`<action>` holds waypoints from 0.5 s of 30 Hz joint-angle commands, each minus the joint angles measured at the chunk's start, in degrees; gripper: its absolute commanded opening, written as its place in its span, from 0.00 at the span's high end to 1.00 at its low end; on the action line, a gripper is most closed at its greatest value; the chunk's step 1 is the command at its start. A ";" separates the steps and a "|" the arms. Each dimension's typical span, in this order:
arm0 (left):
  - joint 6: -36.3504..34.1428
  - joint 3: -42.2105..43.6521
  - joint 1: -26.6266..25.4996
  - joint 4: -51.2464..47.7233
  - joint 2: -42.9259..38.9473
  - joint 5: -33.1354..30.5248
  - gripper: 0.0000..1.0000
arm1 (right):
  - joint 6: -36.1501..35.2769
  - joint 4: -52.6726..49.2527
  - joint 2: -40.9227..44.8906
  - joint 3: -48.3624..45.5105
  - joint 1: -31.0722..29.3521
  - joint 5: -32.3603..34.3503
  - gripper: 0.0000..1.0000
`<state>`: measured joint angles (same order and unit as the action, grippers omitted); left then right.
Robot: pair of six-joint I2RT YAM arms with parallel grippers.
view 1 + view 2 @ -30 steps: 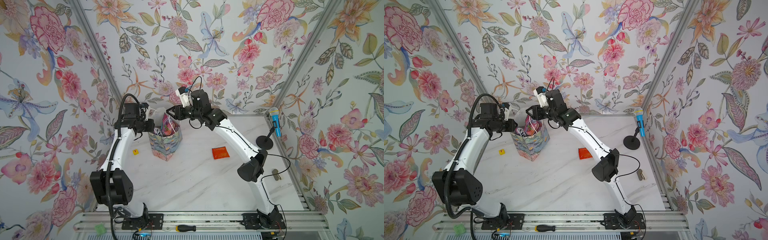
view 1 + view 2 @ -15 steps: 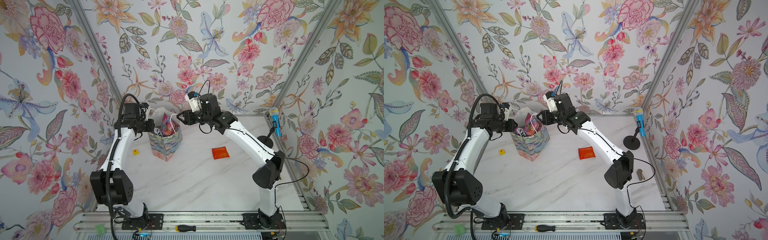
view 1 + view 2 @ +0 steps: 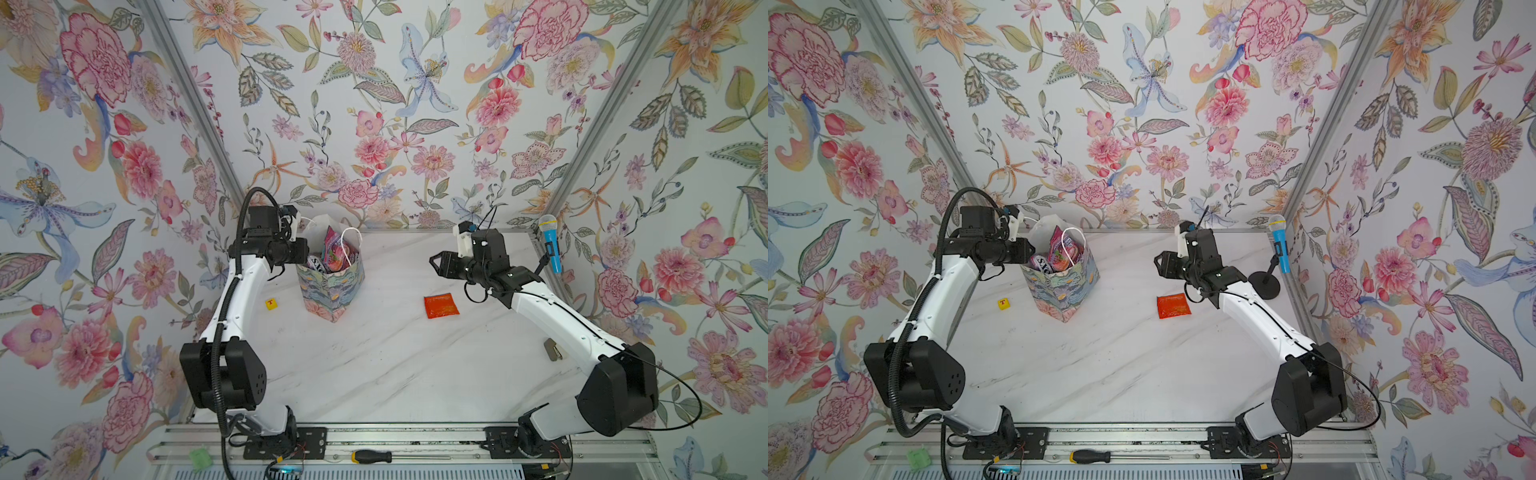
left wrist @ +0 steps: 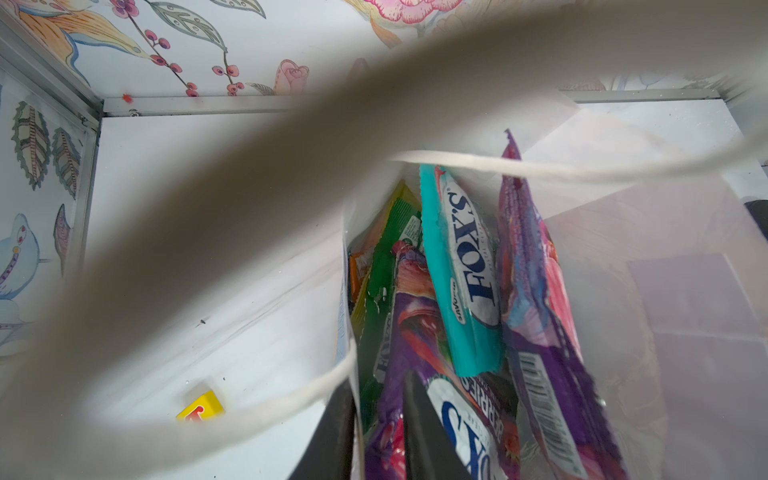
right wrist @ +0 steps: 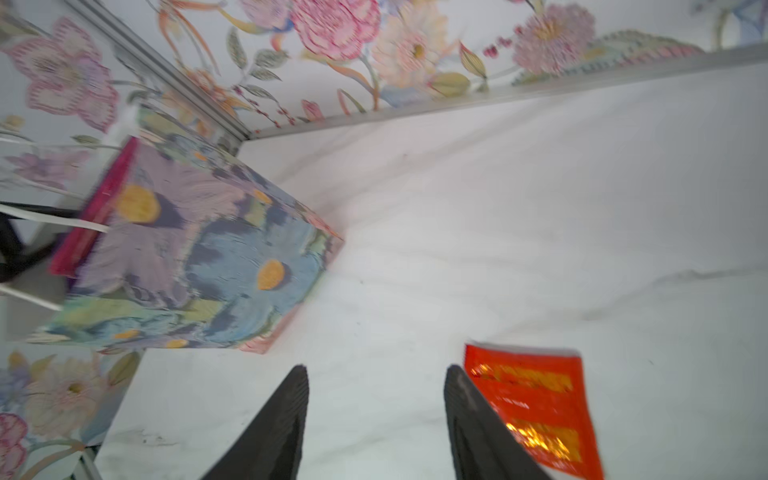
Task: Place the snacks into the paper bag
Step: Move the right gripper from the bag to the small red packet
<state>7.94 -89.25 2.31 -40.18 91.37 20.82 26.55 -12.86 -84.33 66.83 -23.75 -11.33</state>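
Paper bag (image 3: 332, 291) upright, pouches (image 4: 465, 257) packed inside | left gripper (image 3: 307, 254) pinches its rim, likely steadying the mouth | right gripper (image 5: 377, 370) spread, empty, near orange-red packet (image 3: 441, 306) flat on table (image 3: 395, 365), seemingly last out.

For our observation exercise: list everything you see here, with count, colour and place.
bag: one, blue-green-lilac, upright, table's left rear
snacks: several, purple, teal, green; inside bag
packet: one, orange-red, flat on table, right of bag
cube: one, yellow, table, left of bag
microphone: one, blue, right rear corner
screwdriver: one, black-yellow, front rail
block: one, green, front rail
table: one, white marble, centre
left hand: one, black, shut on bag rim
right hand: one, black, open, above table near packet
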 commanded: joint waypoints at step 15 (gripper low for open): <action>-0.30 1.01 0.68 -0.51 -1.36 0.49 0.78 | 16.14 19.19 -3.52 -28.15 11.62 -7.57 0.45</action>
<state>7.94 -89.25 2.31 -40.16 91.37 20.84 39.35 0.71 -86.30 40.32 -12.32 -17.02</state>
